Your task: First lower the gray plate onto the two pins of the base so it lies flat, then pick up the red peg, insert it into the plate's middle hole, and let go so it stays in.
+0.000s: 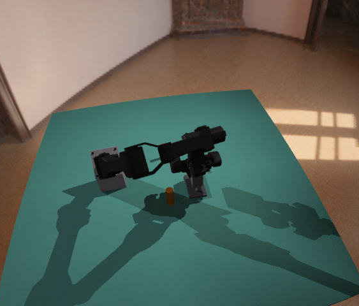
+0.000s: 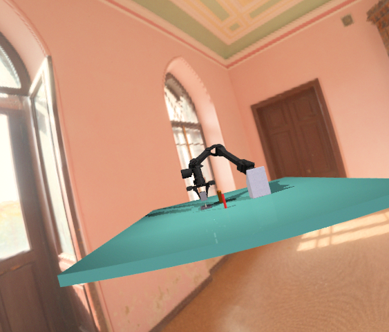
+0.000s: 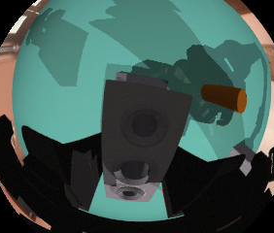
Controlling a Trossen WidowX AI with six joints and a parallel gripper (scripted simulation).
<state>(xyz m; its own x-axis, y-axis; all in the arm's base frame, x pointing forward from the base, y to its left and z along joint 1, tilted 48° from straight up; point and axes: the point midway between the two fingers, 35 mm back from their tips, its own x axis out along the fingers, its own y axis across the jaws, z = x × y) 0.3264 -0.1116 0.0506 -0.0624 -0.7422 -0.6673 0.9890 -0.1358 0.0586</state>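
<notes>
My gripper (image 2: 203,194) (image 3: 135,137) is shut on the gray plate (image 1: 198,180) (image 2: 203,196) (image 3: 119,104), which has three holes in a row in the wrist view. The plate is above the dark gray base (image 1: 191,191) (image 2: 206,207) (image 3: 147,79), with a small gap between them in the exterior view. The plate hides most of the base in the wrist view; whether the holes line up with the pins cannot be told. The red peg (image 2: 224,201) stands upright on the table, apart from the gripper; the arm hides nearly all of it in the top view.
An orange cylinder (image 1: 169,196) (image 2: 219,196) (image 3: 222,98) stands upright near the base and the peg. The arm's light gray mounting block (image 1: 113,183) (image 2: 258,182) is at the left in the top view. The arm casts wide shadows over the teal table (image 1: 159,257) (image 2: 173,243).
</notes>
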